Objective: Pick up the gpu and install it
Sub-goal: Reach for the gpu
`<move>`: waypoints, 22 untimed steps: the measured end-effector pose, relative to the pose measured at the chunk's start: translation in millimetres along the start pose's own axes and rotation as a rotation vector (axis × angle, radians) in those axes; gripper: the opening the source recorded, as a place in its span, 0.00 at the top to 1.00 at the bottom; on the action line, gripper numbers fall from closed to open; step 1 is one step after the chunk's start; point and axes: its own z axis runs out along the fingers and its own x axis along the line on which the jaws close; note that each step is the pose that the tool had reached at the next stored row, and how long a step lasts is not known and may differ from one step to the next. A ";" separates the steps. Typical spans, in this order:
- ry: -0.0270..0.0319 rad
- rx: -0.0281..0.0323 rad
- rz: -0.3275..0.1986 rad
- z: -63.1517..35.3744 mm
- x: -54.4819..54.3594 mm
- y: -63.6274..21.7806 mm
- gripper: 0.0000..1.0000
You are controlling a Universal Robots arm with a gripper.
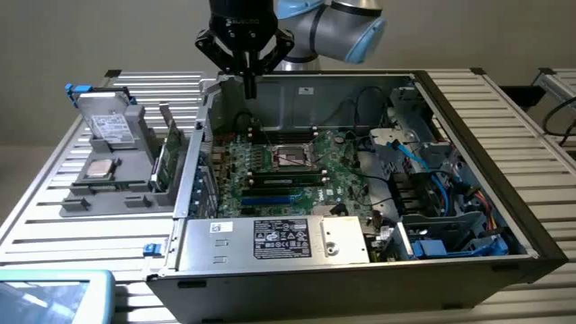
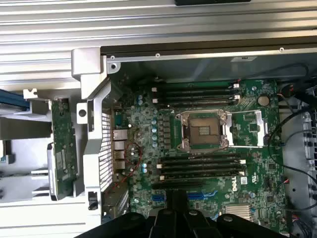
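Gripper clenched on nothing, hanging above the motherboard in the open computer case; gpu untouched, upright in grey holder below it toward the exterior view's left, outside the case; pickup and install both left, by my reckoning.

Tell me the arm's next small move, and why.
Probably shift the end effector toward the exterior view's left, over the gpu, and open it. It hangs shut and empty above the motherboard in the open computer case, while the gpu stands on edge in the grey holder beside the case, not yet grasped.
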 end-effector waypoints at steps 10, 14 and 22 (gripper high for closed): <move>0.0000 0.0000 0.000 0.0 0.0 0.0 0.88; 0.0001 0.0003 0.000 -0.2 2.6 -0.2 0.88; 0.0000 0.0000 0.000 -0.7 37.1 -2.6 0.88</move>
